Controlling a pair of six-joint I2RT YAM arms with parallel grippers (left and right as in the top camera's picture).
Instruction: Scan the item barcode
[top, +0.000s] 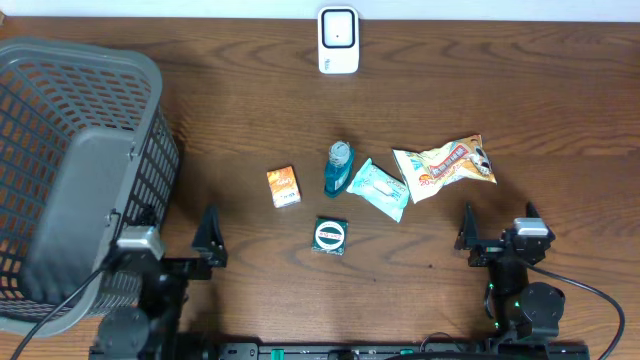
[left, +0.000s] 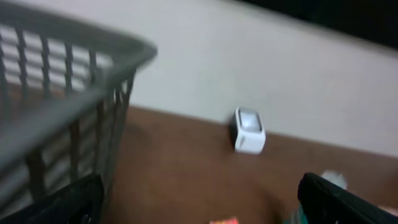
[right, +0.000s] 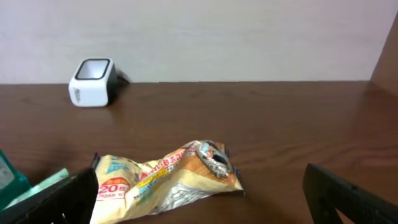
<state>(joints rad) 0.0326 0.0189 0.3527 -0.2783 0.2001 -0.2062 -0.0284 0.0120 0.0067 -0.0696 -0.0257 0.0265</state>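
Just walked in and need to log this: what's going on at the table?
Nothing is handled yet. The left arm is moving and the right arm waits at the near edge, left fingers and right fingers open and empty. An orange box, teal bottle, pale green pouch, snack bag and dark green packet lie mid-table. The white scanner stands at the far edge, a grey basket at the left. No item is picked up for scanning yet.

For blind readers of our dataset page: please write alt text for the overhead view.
Five items lie centre-frame: an orange box, teal bottle, mint packet, yellow snack bag and dark green packet, with a white scanner at the far edge. A grey basket sits at left; the left gripper and right gripper sit near the front, jaws open, empty.
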